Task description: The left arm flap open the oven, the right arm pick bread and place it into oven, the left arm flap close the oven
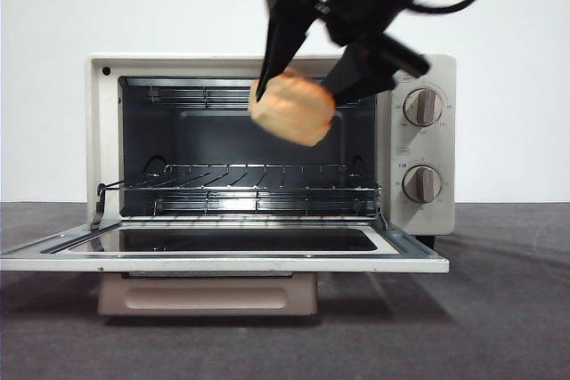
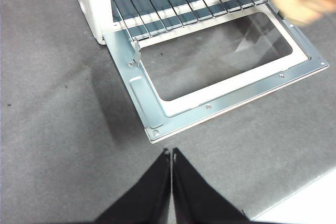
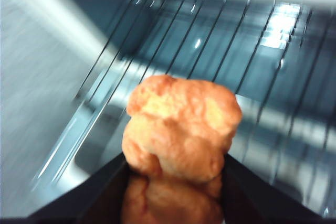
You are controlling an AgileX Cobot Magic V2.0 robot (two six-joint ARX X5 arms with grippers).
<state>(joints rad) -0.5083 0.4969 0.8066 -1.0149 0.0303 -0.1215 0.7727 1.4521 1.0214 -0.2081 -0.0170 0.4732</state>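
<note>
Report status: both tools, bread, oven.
Right tool shut on golden lumpy bread, above wire rack. Left tool shut, idle off the open door of cream-white toaster oven. Nothing obstructing.

- We hold our right gripper (image 1: pixel 297 93) high, reaching in from above at a slant, its two fingers (image 1: pixel 278 42) spread and clamped on either side of the bread (image 1: pixel 293 109).
- Our left gripper (image 2: pixel 171 153) hangs over the tabletop (image 2: pixel 58 129), its pointed fingers pressed together, holding nothing.

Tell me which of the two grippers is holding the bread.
The right gripper, raised before the oven opening, clamps the bread; the left gripper is shut, empty.
</note>
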